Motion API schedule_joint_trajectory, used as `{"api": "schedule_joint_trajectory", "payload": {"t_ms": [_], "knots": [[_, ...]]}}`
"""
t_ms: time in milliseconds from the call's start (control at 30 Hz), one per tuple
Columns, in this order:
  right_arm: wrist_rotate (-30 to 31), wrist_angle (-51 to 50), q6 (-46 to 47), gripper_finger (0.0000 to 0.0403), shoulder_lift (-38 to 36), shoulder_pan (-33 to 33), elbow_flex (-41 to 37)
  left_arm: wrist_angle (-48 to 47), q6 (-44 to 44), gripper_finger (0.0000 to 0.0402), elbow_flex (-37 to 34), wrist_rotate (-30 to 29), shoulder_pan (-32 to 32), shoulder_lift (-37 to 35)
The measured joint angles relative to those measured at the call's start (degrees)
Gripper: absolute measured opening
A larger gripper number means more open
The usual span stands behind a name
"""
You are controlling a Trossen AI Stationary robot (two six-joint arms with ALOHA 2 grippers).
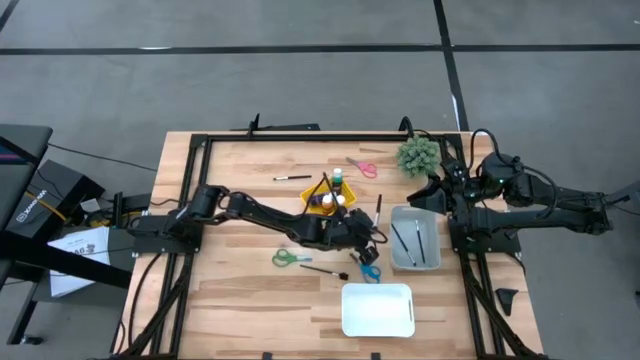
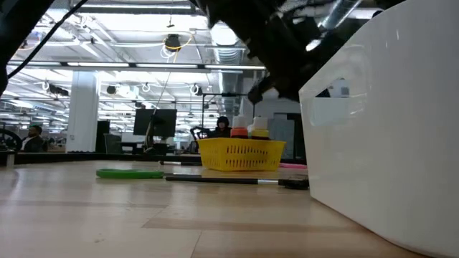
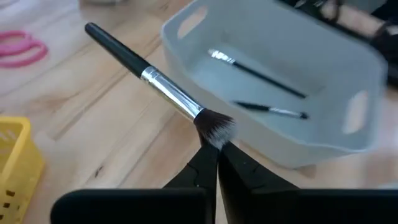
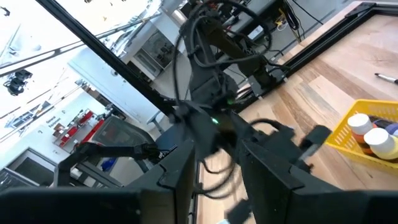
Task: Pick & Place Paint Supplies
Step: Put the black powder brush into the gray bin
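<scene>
My left gripper (image 1: pixel 375 237) reaches from the table's left to the middle and is shut on a dark-handled brush (image 3: pixel 155 78), beside the grey bin (image 1: pixel 415 238), in which two brushes (image 3: pixel 261 74) lie flat. A yellow basket (image 1: pixel 325 196) stands behind the arm, with paint bottles (image 2: pixel 249 130) upright in it. Two more brushes lie on the wood, one near (image 1: pixel 323 270) and one far (image 1: pixel 292 178). My right gripper (image 4: pixel 221 165) waits open and raised at the table's right side. My left gripper pinches the brush's bristle tuft (image 3: pixel 215 129) between its two fingertips, at the brush's very end. The fingers slant downward from the table's left. The silver ferrule (image 3: pixel 174 93) and black handle (image 3: pixel 112 43) stick out beyond the fingers toward the far edge, held above the wood.
A white bin (image 1: pixel 378 310) stands near the front edge. Pink scissors (image 1: pixel 362 167), green scissors (image 1: pixel 290 258) and blue scissors (image 1: pixel 368 268) lie on the wood. A spiky green plant (image 1: pixel 418 155) stands at the far right. The table's left half is crossed by my left arm.
</scene>
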Motion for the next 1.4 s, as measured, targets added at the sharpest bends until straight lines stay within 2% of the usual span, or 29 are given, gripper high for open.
{"api": "schedule_joint_trajectory", "payload": {"t_ms": [133, 267, 367, 533, 667, 1133, 1400], "knots": [[0.00, 0.00, -0.41, 0.0123, 0.01, 0.00, 0.00, 0.92, 0.96, 0.0000, 0.00, 1.14, -0.73, -2.67], [0.00, 0.01, -1.06, 0.0123, -0.01, 0.00, 0.00, 7.71, 6.10, 0.0000, 0.00, 6.13, -1.61, -3.16], [0.00, 0.10, -1.45, 0.0123, -0.01, 0.00, 0.00, 12.19, 6.18, 0.0000, 0.05, 10.23, -2.26, -2.99], [-0.05, 0.70, -1.66, 0.0123, -0.03, 0.00, 0.00, 13.80, 6.09, 0.0000, -0.02, 11.22, -3.07, -2.16], [-0.20, 1.29, -2.49, 0.0123, -0.03, 0.02, 0.00, 16.77, 6.10, 0.0000, 0.04, 15.47, -2.66, -1.35], [-0.59, 1.59, -2.66, 0.0123, -0.03, 0.02, 0.00, 21.57, 5.98, 0.0000, 0.07, 15.53, 0.95, 1.21], [-0.59, 1.57, -3.40, 0.0123, 0.06, 0.02, 0.00, 22.22, 5.80, 0.0000, 2.46, 20.56, 1.77, 5.66]]}}
